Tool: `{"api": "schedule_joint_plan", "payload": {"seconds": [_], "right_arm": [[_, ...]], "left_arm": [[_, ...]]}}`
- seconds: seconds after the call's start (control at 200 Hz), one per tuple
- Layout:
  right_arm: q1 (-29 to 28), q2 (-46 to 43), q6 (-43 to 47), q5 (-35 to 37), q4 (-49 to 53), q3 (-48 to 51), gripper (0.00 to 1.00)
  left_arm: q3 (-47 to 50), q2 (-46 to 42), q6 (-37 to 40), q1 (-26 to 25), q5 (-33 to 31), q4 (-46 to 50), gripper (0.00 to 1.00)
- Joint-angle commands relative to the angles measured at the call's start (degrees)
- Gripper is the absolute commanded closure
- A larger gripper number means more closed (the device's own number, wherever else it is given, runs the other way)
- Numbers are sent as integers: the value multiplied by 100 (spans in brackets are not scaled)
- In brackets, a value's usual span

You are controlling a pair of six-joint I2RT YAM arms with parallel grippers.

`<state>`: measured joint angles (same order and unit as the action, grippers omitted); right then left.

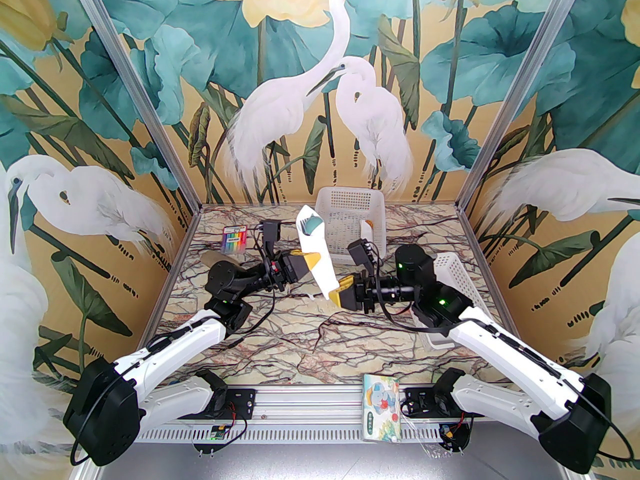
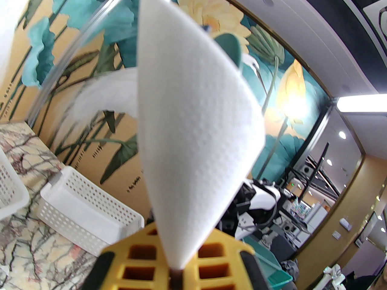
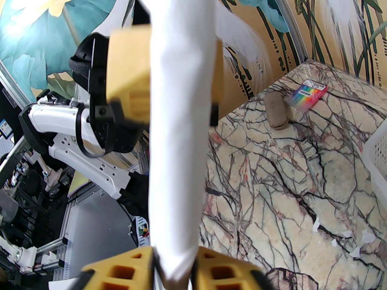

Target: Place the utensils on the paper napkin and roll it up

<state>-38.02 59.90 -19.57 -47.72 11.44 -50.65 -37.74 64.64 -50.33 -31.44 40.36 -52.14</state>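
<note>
Found left end effector (image 1: 309, 262) clamped fully on the mid-length of the paper napkin (image 1: 315, 240), gripping from its 9 o'clock side. Found napkin rolled into a tube, held above the counter (image 1: 300, 338), leaning toward 11 o'clock. Noted teal utensils (image 1: 311, 225) protruding from its upper mouth. Recorded right end effector (image 1: 344, 293) at the tube's 5 o'clock tip, jaws partly parted, thin dark gaps either side of the roll.

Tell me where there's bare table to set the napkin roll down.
Free: bare marble between left arm and right arm, ahead of the tissue pack. Crowded: far basket centre back, side basket right, rainbow box back left.
</note>
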Motion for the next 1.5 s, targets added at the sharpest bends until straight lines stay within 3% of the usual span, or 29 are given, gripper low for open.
{"api": "schedule_joint_plan", "payload": {"seconds": [0.0, 0.135, 0.46, 0.755, 1.14, 1.255, 1.385, 1.495], "right_arm": [[92, -113, 232, -136, 409, -255, 43], [162, -40, 365, -228, 588, -621, 26], [168, 939, 146, -403, 598, -1566, 25], [-56, 1152, -136, -654, 120, -1456, 50], [-92, 876, -150, -293, 146, -927, 100], [-92, 807, -39, -215, 286, -805, 100], [-92, 692, -131, -200, 182, -643, 77], [-107, 682, -304, -314, 12, -578, 66]], "left_arm": [[-173, -145, -11, 29, -235, -252, 100], [-155, -154, -4, 24, -189, -245, 100], [-148, -118, -82, 24, -31, -389, 100], [-141, -107, -37, 26, -133, -245, 100], [-190, -237, -36, 33, -582, 613, 100], [-199, -250, -60, 33, -634, 652, 100], [-218, -233, -71, 33, -600, 629, 100], [-221, -198, -91, 34, -564, 561, 100]]}}
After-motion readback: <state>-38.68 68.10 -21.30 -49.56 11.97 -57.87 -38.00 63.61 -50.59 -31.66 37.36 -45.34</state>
